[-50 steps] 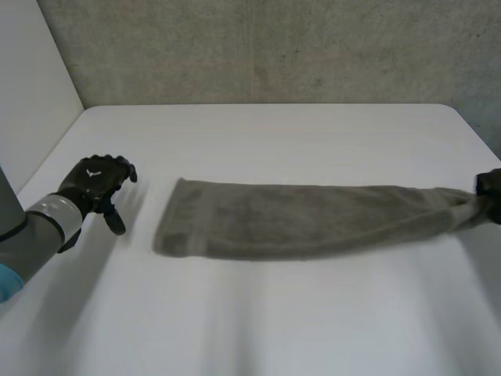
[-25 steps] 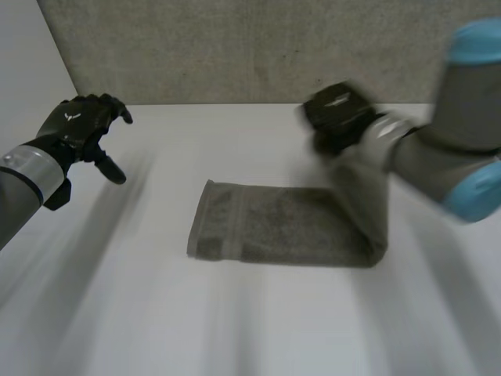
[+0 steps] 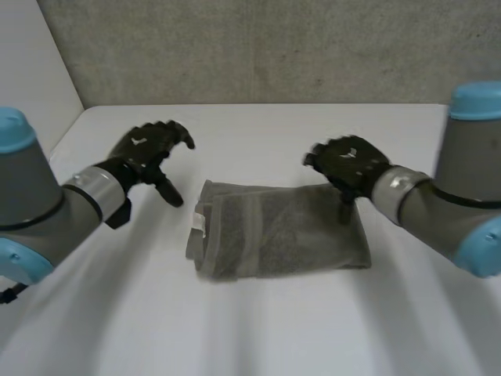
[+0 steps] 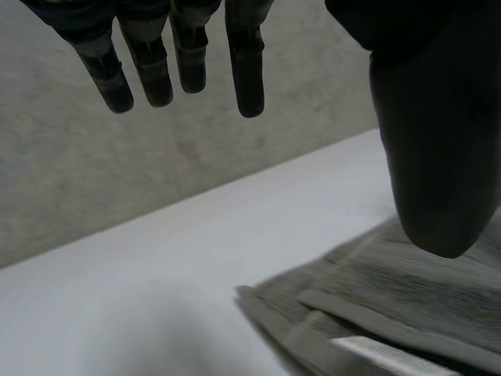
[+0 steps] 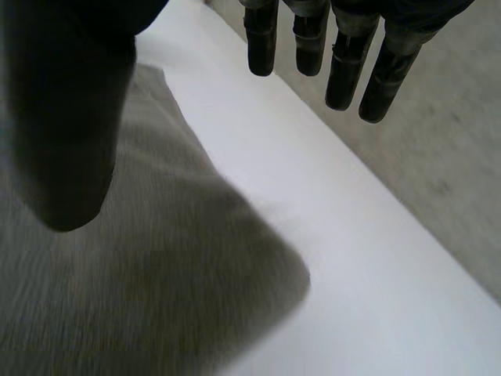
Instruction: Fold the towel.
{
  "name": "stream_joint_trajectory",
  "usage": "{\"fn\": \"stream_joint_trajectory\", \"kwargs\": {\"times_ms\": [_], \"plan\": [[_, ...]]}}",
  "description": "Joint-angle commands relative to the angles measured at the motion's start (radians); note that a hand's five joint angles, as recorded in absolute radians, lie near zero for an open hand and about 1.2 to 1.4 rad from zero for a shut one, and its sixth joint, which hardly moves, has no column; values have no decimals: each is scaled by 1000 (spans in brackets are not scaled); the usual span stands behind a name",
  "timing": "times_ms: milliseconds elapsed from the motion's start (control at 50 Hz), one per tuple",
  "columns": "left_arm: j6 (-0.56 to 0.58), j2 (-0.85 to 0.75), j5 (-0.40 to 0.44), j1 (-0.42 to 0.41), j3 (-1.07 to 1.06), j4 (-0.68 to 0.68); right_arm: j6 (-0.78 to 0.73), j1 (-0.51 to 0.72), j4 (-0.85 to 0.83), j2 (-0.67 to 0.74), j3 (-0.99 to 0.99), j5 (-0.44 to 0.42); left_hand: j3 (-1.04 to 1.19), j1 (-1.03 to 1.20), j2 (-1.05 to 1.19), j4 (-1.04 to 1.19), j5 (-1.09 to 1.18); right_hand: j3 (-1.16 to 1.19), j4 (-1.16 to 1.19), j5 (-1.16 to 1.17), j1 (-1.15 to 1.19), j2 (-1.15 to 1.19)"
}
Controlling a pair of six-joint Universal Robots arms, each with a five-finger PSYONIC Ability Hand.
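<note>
Towel (image 3: 282,235), folded, one corner hidden under right hand (image 3: 348,164); left hand (image 3: 145,153) beside.

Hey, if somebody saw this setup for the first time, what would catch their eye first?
A grey-brown towel lies folded over on itself in the middle of the white table, with a small white label at its left end. The two black hands frame it, fingers straight. The left hand hovers beside the label end, and the right hand is over the far right corner.
</note>
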Motion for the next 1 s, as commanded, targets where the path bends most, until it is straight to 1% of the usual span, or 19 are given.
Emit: {"fn": "stream_joint_trajectory", "kwargs": {"times_ms": [20, 60, 80, 120, 180, 220, 240, 280, 300, 320, 340, 380, 440, 540, 760, 840, 940, 980, 1000], "plan": [[6, -75, -1, -67, -1, 17, 0, -124, -71, -67, 261, -69, -14, -27, -17, -19, 2, -68, -76, -60, -58, -65], [8, -108, -3, -90, -1, 31, 0, -140, -117, -69, 342, -84, -2, -15, -5, -7, 13, -68, -76, -60, -58, -65], [8, -108, -3, -90, -1, 31, 0, -140, -117, -69, 342, -84, -2, -15, -5, -7, 13, -68, -76, -60, -58, -65], [8, -134, -1, -104, -4, 28, 0, -147, -184, -67, 397, -89, 7, -6, 3, 2, 22, -68, -76, -60, -58, -65], [12, -140, -1, -108, -11, 25, 0, -152, -212, -67, 416, -90, 19, 6, 15, 14, 34, -68, -76, -60, -58, -65], [52, -142, 0, -119, -27, 17, 0, -155, -231, -60, 428, -90, 71, 58, 68, 66, 87, -68, -76, -60, -58, -65], [52, -142, 0, -119, -27, 17, 0, -155, -231, -60, 428, -90, 71, 59, 68, 66, 87, -68, -76, -60, -58, -65], [125, -139, 0, -137, -75, 3, 0, -155, -240, -60, 429, -92, 77, 65, 74, 72, 93, -68, -76, -60, -58, -65], [126, -139, 0, -137, -75, 3, 0, -155, -240, -60, 429, -92, 77, 65, 74, 72, 93, -68, -76, -60, -58, -65], [167, -133, -1, -145, -102, 2, 0, -155, -240, -61, 428, -92, 74, 62, 71, 69, 90, -68, -76, -60, -58, -65], [167, -133, -1, -145, -103, 2, 0, -155, -240, -61, 428, -92, 74, 62, 71, 69, 90, -68, -76, -60, -58, -65], [239, -128, -9, -159, -136, 3, 0, -154, -242, -61, 423, -90, 74, 62, 71, 69, 90, -68, -76, -60, -58, -65], [279, -131, -17, -166, -138, 5, 0, -154, -242, -61, 422, -90, 77, 64, 74, 72, 93, -68, -76, -60, -58, -65], [291, -130, -17, -168, -135, 0, 0, -157, -242, -58, 423, -90, 124, 111, 121, 119, 140, -68, -76, -60, -58, -65], [301, -42, -10, -170, -216, -15, 0, -157, -243, -57, 423, -90, 124, 111, 121, 119, 140, -68, -76, -60, -58, -65], [302, -50, -10, -171, -222, -7, 0, -157, -243, -57, 423, -90, 127, 114, 124, 122, 143, -68, -76, -60, -58, -65], [302, -79, -10, -173, -218, 11, -1, -157, -243, -57, 423, -90, 221, 208, 218, 216, 237, -68, -76, -60, -58, -65], [302, -105, -14, -173, -208, 31, -1, -157, -243, -57, 425, -90, 390, 378, 387, 385, 406, -68, -76, -60, -58, -65], [302, -105, -14, -173, -208, 31, -1, -157, -243, -57, 425, -90, 391, 379, 388, 386, 407, -68, -76, -60, -58, -65]]}}
